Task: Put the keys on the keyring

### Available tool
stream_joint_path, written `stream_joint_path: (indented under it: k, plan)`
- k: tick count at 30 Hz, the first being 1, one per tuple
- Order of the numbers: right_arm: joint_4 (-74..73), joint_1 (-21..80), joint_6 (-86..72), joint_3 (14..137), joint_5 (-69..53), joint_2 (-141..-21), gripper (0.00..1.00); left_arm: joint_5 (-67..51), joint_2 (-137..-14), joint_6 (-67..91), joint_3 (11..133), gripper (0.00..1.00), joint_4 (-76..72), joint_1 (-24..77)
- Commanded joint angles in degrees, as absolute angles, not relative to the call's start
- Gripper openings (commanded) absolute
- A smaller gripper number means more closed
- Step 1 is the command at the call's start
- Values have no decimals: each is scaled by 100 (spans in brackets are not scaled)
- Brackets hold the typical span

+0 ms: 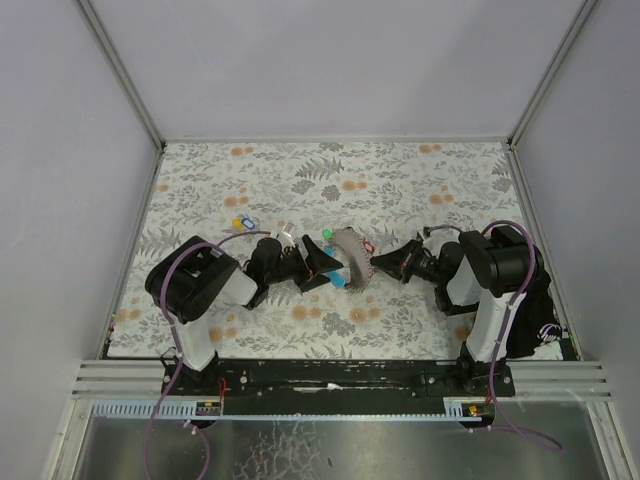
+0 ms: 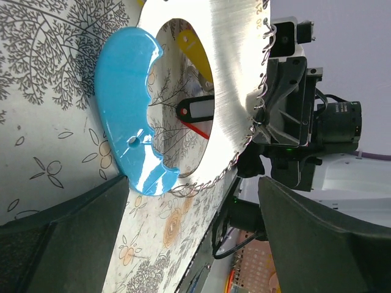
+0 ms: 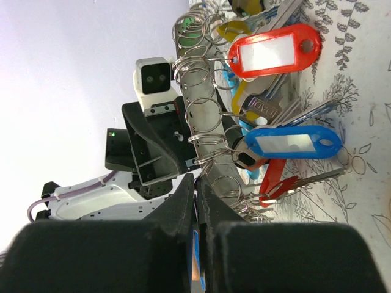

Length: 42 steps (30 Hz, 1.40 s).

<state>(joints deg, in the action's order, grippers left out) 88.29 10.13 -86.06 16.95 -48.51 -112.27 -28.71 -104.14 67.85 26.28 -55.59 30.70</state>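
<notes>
Inward both arms reach, left claw [image 1: 328,272] spread wide beside keyring [image 1: 350,252], right claw [image 1: 376,265] pinching its edge

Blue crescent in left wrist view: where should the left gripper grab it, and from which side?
Probably the blue crescent's lower end, nearest the open left gripper. Come straight in from the left arm's side, pinching across its width, outer curve to notched inner edge. The silver ring's far rim is taken: the right gripper is shut there, with keys hanging.
</notes>
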Motion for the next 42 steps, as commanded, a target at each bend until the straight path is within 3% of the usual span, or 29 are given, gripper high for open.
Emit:
stream_joint_path:
  k: [1,13,29,42]
  plan:
    - [9680,1134,-8850,1679,-4813,-11100,0,-2916,-10900,7109,2413,87,-5880,3117]
    - [9604,1183,-9360,1793,-4730,-10217,0,-2695,-10966,7102,2307,86,-5828,3111]
    - [8290,1426,-8815,1957,-4642,-9097,0,-2871,-11105,7474,2446,81,-6405,3206]
    - [7832,1749,-8423,2063,-4546,-9026,0,-2903,-11447,7600,2814,69,-6047,3323]
